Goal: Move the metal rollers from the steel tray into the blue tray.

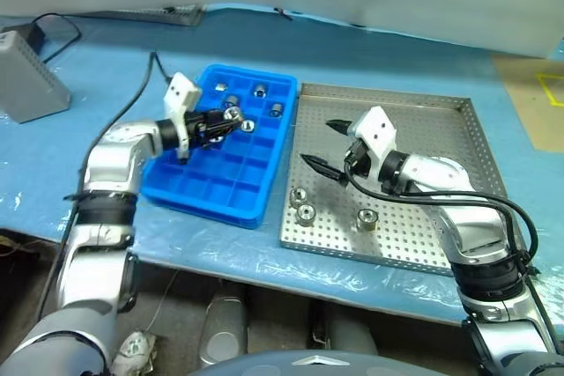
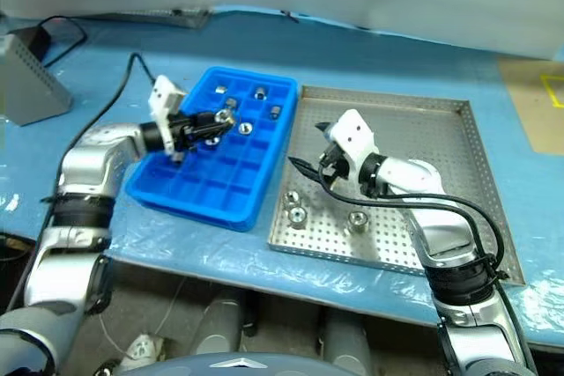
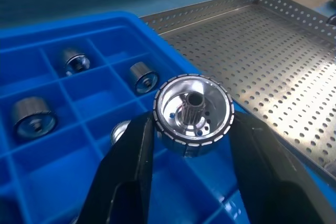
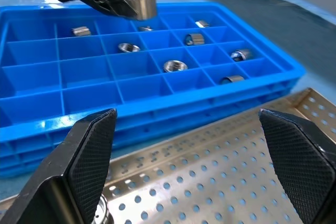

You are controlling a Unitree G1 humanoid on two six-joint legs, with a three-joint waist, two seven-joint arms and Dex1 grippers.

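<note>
My left gripper (image 1: pixel 227 119) is shut on a metal roller (image 3: pixel 193 113), a shiny ribbed cylinder with a dark centre hole, and holds it above the blue tray (image 1: pixel 204 191). Several rollers lie in that tray's far compartments (image 1: pixel 260 91). The steel tray (image 1: pixel 414 129) lies right of the blue one. Three rollers (image 1: pixel 306 213) rest near its front-left corner. Over the steel tray's left half hangs my right gripper (image 1: pixel 319 142), open and empty, its fingers (image 4: pixel 89 150) pointing toward the blue tray.
A grey box (image 1: pixel 26 77) stands at the far left of the blue table cover, with a black cable (image 1: pixel 132 99) looping close behind it. The table's front edge is close below both trays. Yellow tape (image 1: pixel 551 85) marks the far right.
</note>
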